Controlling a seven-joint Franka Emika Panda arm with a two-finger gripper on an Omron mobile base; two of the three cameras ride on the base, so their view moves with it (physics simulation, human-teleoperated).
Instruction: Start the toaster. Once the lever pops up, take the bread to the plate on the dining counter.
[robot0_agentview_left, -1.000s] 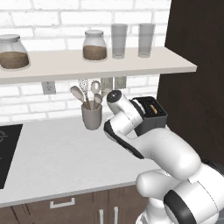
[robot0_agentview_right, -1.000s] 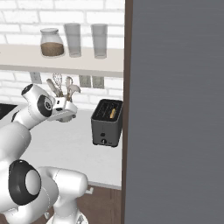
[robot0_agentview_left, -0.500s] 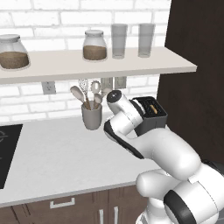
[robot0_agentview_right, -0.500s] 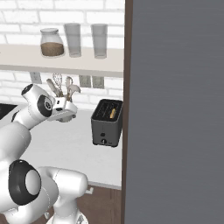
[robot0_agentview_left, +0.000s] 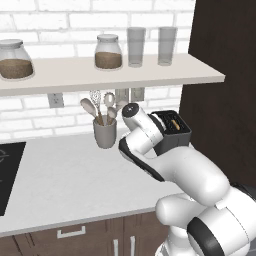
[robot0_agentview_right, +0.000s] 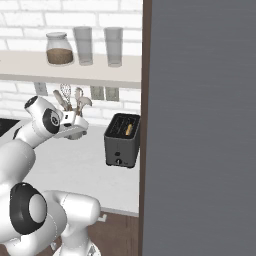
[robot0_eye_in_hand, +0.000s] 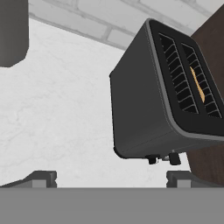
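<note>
Right now your gripper (robot0_eye_in_hand: 111, 177) hangs released, fingers spread wide, short of the toaster (robot0_agentview_right: 122, 140) and touching nothing. One toaster, parked at the right end of the worktop (robot0_agentview_left: 65, 175), just beside the dark cabinet (robot0_agentview_right: 200, 125). One slice of bread (robot0_eye_in_hand: 197, 85) sits down in one of its two slots, so toasting looks already started. The hand faces the small controls (robot0_eye_in_hand: 162, 158) low on the toaster's face, probably waiting for the lever to pop up. On the shelf (robot0_agentview_left: 100, 75): two jars, two glasses. One utensil pot (robot0_agentview_left: 105, 132) by the back wall.
</note>
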